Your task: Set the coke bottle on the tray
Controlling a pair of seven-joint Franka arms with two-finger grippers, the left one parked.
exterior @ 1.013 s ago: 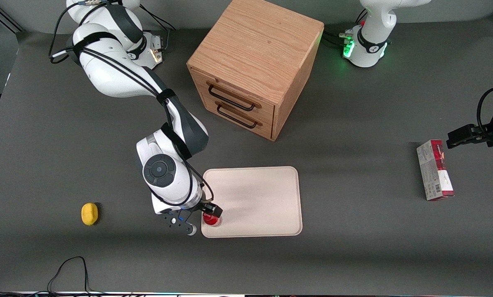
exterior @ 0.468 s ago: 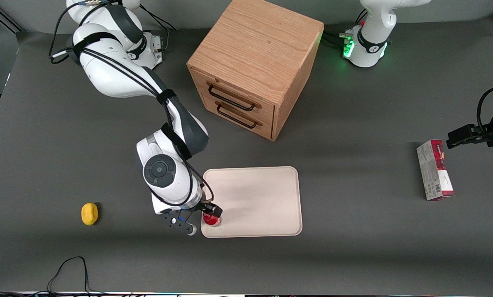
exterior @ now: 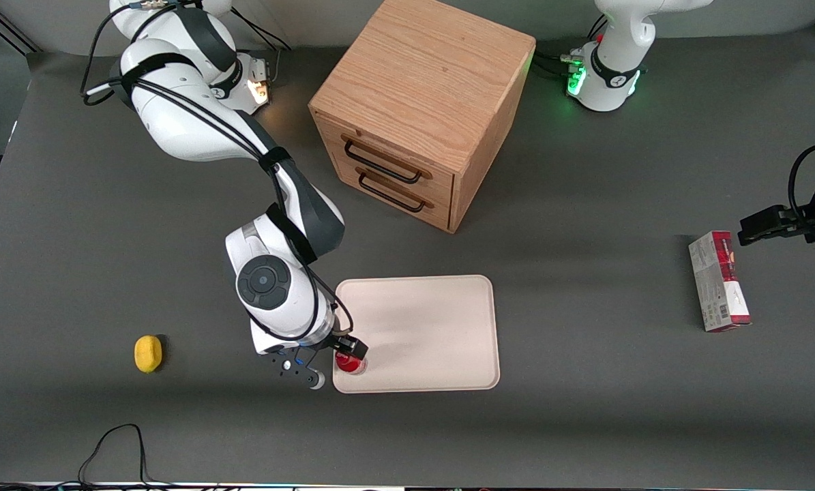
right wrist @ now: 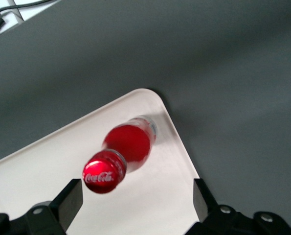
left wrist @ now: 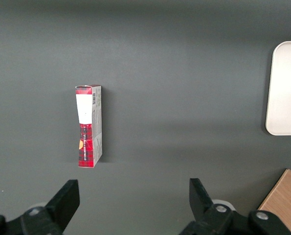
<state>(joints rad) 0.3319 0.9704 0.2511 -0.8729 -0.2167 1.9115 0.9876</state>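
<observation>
Right arm [exterior: 196, 123]: glossy white shells w/ black joint bands, black cables strapped along the links. Wrist housing [exterior: 265, 283] carries a round dark-grey cap w/ small centre dot. Gripper [exterior: 342, 358], over the tray's near corner: black fingers [right wrist: 67, 200], wedge-shaped, silver screws at the base. Amber light glows at the arm's base [exterior: 260, 92].

Right arm reaching low, gripper [right wrist: 135, 196] spread apart
</observation>
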